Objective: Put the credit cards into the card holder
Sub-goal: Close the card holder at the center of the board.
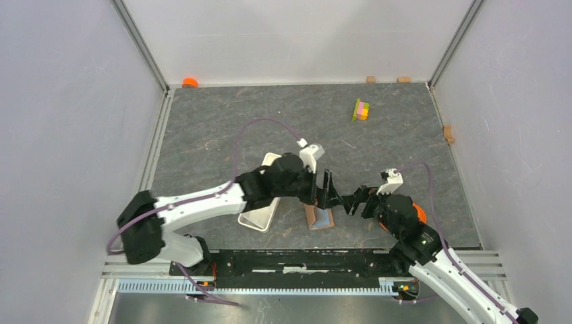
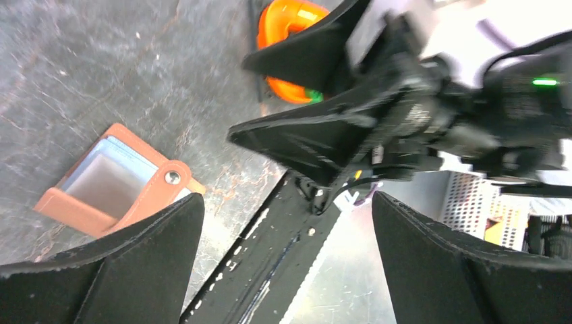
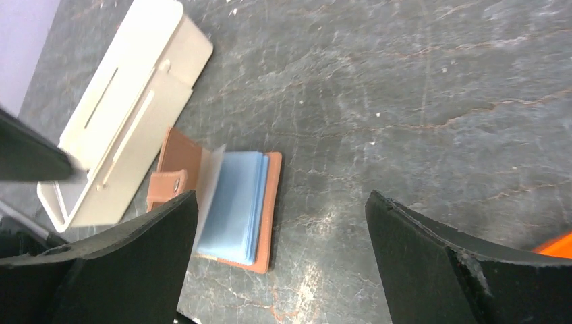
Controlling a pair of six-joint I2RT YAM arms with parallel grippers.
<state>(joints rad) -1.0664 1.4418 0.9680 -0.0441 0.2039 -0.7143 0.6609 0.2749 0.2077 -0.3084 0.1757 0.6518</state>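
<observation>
The card holder (image 1: 319,217) lies open on the dark table, reddish-brown with a snap tab. It also shows in the left wrist view (image 2: 115,181) and the right wrist view (image 3: 270,202). A stack of pale blue-grey credit cards (image 3: 233,202) lies inside it, one pale leaf standing up. I see no loose card elsewhere. My left gripper (image 1: 332,192) hovers just above and behind the holder, open and empty (image 2: 287,202). My right gripper (image 1: 355,200) is just right of the holder, open and empty (image 3: 281,197), its tips facing the left gripper's.
A long white tray (image 1: 260,202) lies just left of the holder, also in the right wrist view (image 3: 128,108). An orange object (image 1: 419,212) sits behind my right wrist. A coloured block stack (image 1: 361,109) stands at the back, and small wooden blocks (image 1: 448,133) line the walls.
</observation>
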